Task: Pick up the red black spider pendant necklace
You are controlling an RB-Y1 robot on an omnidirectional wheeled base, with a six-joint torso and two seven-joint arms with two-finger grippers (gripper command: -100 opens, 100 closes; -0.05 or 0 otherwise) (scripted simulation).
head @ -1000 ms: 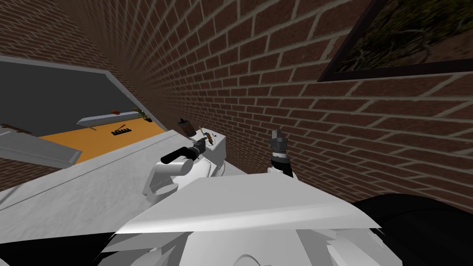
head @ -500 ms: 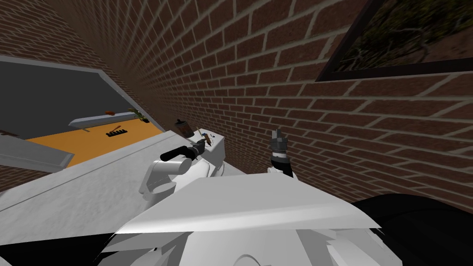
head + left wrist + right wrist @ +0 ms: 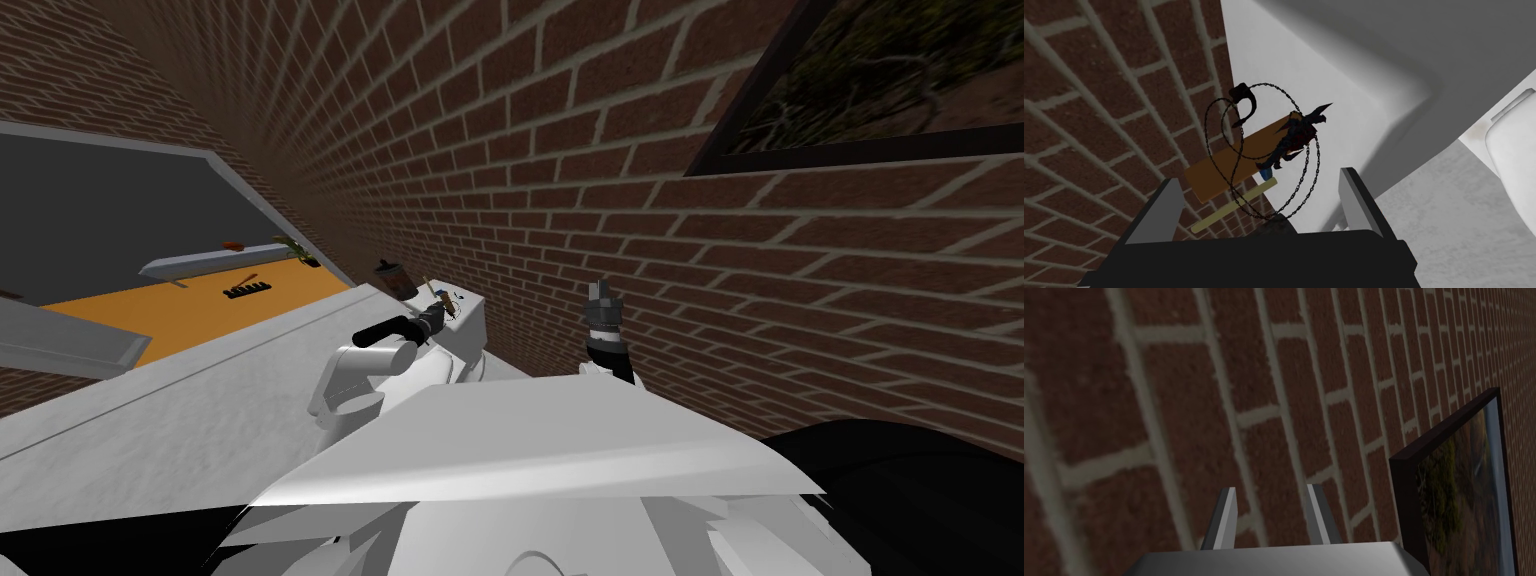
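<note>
The left claw (image 3: 1264, 207) hangs wide open over a white box (image 3: 1354, 130) that stands hard against the brick wall (image 3: 1099, 125), its two fingers (image 3: 1166, 212) apart and clear of everything. Between and just beyond them lies the necklace (image 3: 1298, 135). Its dark spider pendant, touched with red, rests on the far end of a brown slab (image 3: 1224, 172), and its black chain runs in loose loops over the slab and onto the box top.

The pickup looks to be at the approach stage: the claw is lined up, but nothing is gripped or lifted. What appears to be left is the last reach in, a close on the pendant or chain, and the raise.

A pale stick (image 3: 1234, 211) and a small blue piece (image 3: 1266, 174) lie beside the slab under the chain, so a deep close could catch them too. The wall crowds one finger's side. A dark lantern-like object stands near the box.

The right claw (image 3: 600, 296) is held up near the wall, well apart, its fingers parted on nothing.
</note>
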